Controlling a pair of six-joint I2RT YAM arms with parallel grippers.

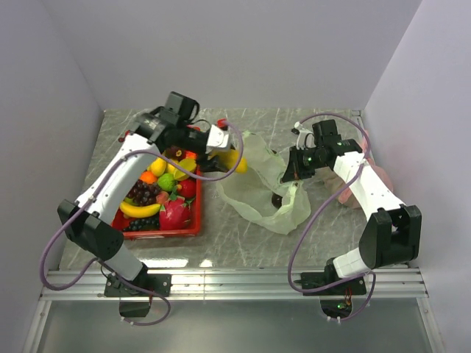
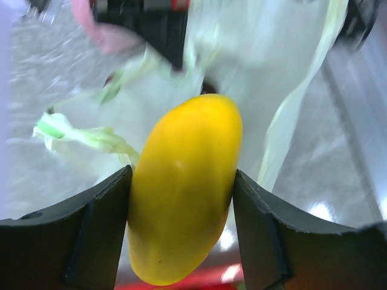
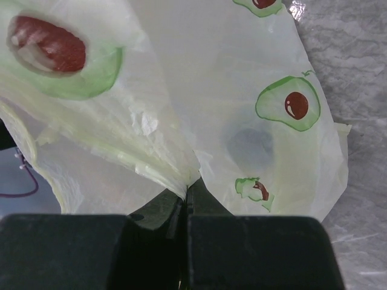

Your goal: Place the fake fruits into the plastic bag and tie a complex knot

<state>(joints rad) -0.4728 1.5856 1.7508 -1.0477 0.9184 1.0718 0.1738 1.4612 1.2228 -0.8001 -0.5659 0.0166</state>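
A yellow mango [image 2: 184, 190] is clamped in the left gripper [image 2: 181, 176] and held at the near edge of the plastic bag [image 1: 259, 193], just beside the red crate [image 1: 193, 229] where the other fake fruits [image 1: 158, 195] are piled. The bag's thin film is pinched tight in the right gripper [image 3: 186, 196], jaws together on it. The bag is spread on the table [image 1: 243, 246] between the arms.

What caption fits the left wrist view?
Left gripper clamps a yellow mango in front of the pale-green bag.

One pale-green plastic bag [image 1: 254, 193], one pink one, one red crate [image 1: 165, 234].
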